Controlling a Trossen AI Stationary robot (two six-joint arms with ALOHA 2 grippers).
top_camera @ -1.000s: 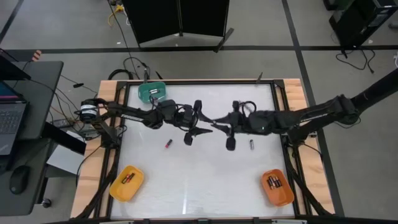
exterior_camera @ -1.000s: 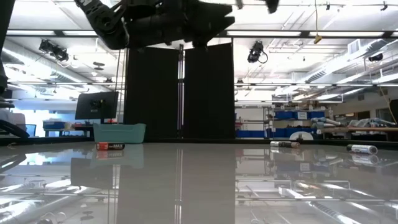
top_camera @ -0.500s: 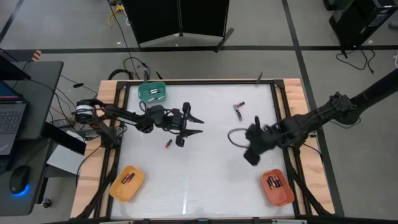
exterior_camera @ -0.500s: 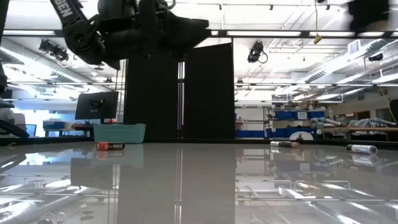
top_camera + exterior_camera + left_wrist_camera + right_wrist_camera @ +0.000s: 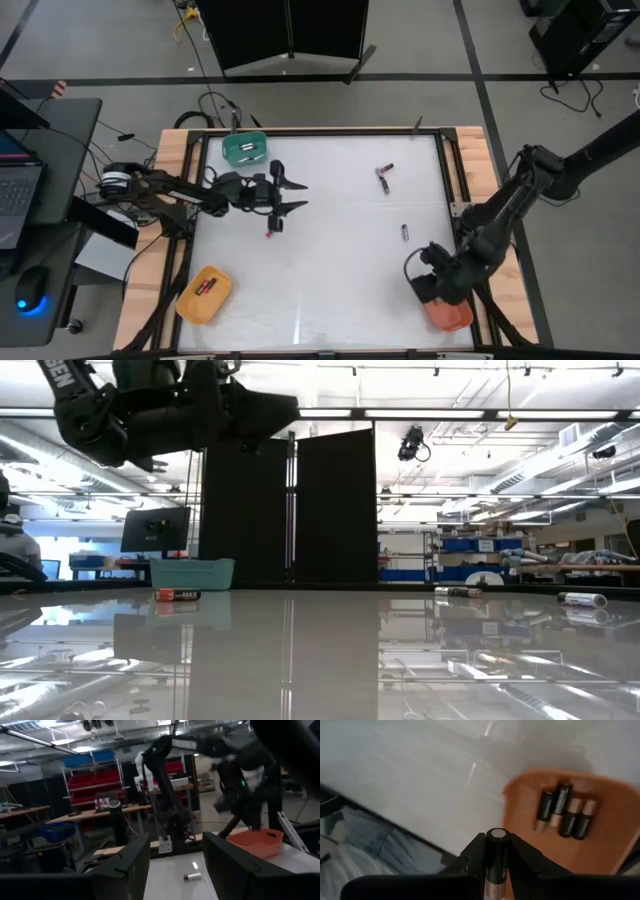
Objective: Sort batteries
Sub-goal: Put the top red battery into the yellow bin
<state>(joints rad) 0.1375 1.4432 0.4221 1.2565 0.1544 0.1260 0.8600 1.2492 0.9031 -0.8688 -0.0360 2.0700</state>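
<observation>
My right gripper [image 5: 430, 285] hangs over the left rim of the orange tray [image 5: 452, 316] at the near right corner, shut on a black battery with a copper end [image 5: 496, 851]. Several more batteries [image 5: 565, 814] lie in that tray [image 5: 600, 850]. My left gripper [image 5: 300, 196] is open above the table's left half, a little beyond a red battery [image 5: 270, 232] that lies on the table. Two batteries [image 5: 384, 173] lie at the far right and one [image 5: 405, 232] lies at the mid right. In the left wrist view that single battery [image 5: 192, 876] shows between the open fingers, farther off. My right gripper pinches the battery's sides [image 5: 496, 862] between its two fingers. The battery lies crosswise to the fingers, its black end [image 5: 496, 835] turned toward the wrist camera. The fingers point steeply down. The battery is lifted clear, above the table beside the orange tray's rim.
A green tray [image 5: 244, 149] stands at the far left and a yellow tray [image 5: 203, 293] with batteries at the near left. The low view shows the red battery [image 5: 178, 595] in front of the green tray [image 5: 192, 572]. Wooden frame rails border the table.
My right gripper has swung from the table's middle toward the near right corner, sunk and tipped to point down, carrying the battery over the orange tray's rim. My left gripper has drawn back toward the table's left edge, staying open.
</observation>
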